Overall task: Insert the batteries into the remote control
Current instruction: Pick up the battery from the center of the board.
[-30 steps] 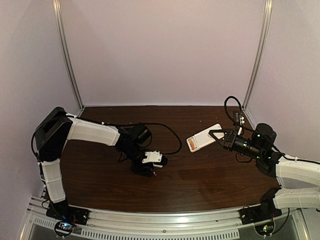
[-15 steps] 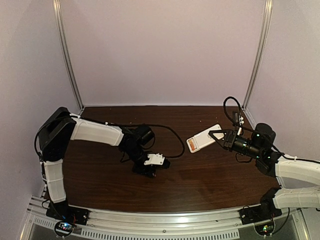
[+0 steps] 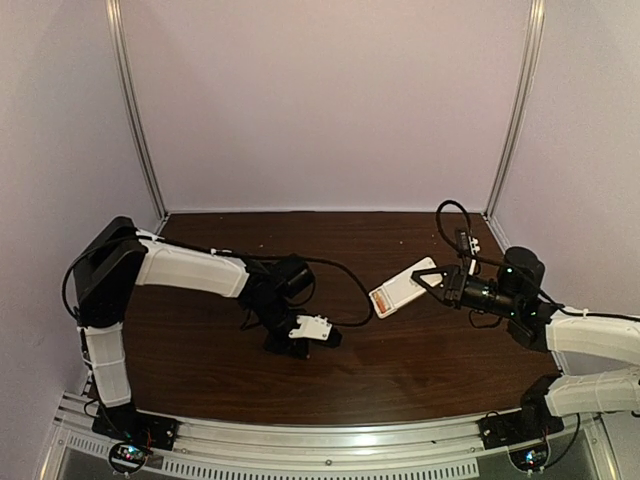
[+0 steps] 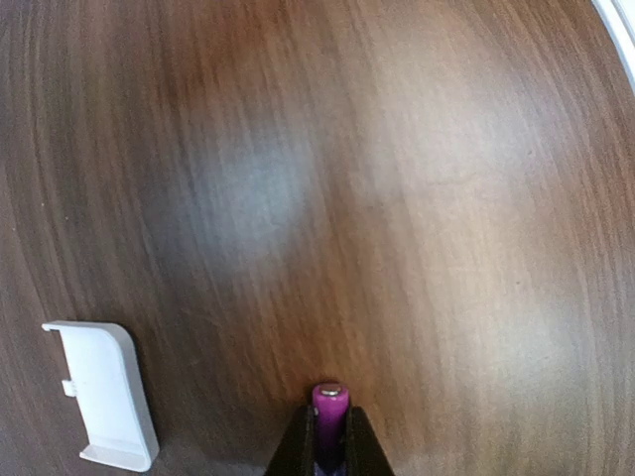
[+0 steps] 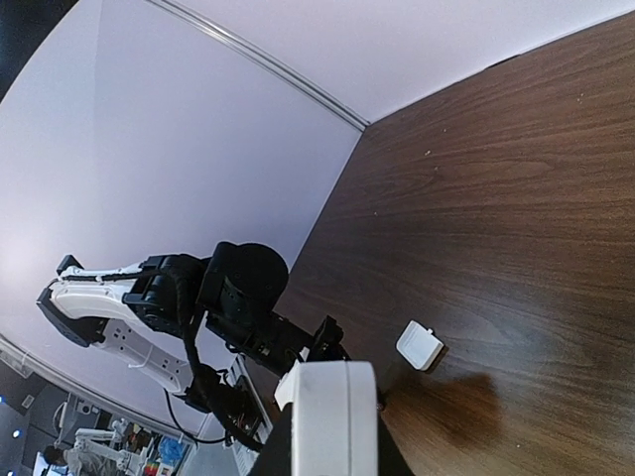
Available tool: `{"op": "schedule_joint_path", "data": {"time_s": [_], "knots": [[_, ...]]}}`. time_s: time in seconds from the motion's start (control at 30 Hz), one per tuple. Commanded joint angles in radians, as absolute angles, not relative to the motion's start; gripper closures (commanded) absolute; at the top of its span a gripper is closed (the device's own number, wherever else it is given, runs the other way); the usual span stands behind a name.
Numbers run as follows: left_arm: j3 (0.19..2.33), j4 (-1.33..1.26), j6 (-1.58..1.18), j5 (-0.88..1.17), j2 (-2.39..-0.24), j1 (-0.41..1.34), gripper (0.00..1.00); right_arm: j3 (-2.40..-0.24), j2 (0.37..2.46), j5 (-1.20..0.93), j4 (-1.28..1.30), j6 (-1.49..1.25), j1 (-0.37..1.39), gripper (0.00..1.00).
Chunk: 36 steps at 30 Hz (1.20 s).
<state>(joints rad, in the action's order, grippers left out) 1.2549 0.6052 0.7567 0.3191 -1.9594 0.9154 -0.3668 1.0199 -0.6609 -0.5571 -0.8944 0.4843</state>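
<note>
My left gripper (image 3: 328, 340) (image 4: 329, 441) is shut on the purple battery (image 4: 330, 409), held low over the wooden table with its metal end pointing away from the wrist. My right gripper (image 3: 430, 281) (image 5: 334, 454) is shut on the white remote control (image 3: 397, 290) (image 5: 333, 416) and holds it above the table, angled toward the left arm. An orange battery (image 3: 378, 301) shows at the remote's open end. The plain white cover piece (image 4: 104, 395) (image 5: 421, 344) lies flat on the table, left of the left gripper in the left wrist view.
The dark wooden table (image 3: 400, 350) is enclosed by pale walls with metal posts (image 3: 135, 110) at the back corners. A black cable (image 3: 345, 275) from the left arm loops over the table's middle. An aluminium rail (image 3: 320, 450) runs along the near edge.
My left gripper has moved a little right and toward the near edge with the purple battery. My right gripper has carried the remote slightly left and lower, closer to the left gripper.
</note>
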Motion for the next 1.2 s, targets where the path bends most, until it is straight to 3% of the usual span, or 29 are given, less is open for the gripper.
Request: {"op": "schedule_joint_path", "data": {"time_s": [0.0, 0.23, 0.5, 1.17], "knots": [[1.238, 0.647, 0.735, 0.244, -1.854, 0.963, 0.98, -0.368, 1.045, -0.752, -0.558, -0.902, 0.479, 1.00], [1.279, 0.681, 0.757, 0.077, -1.685, 1.086, 1.00, -0.373, 1.117, -0.850, -0.528, -0.918, 0.481, 1.00], [1.359, 0.691, 0.849, -0.082, -1.652, 1.230, 1.00, -0.374, 1.225, -0.908, -0.630, -1.015, 0.522, 1.00], [1.430, 0.685, 0.867, -0.096, -1.731, 1.299, 0.99, -0.375, 1.541, -0.891, -1.184, -1.290, 0.708, 1.00]]}}
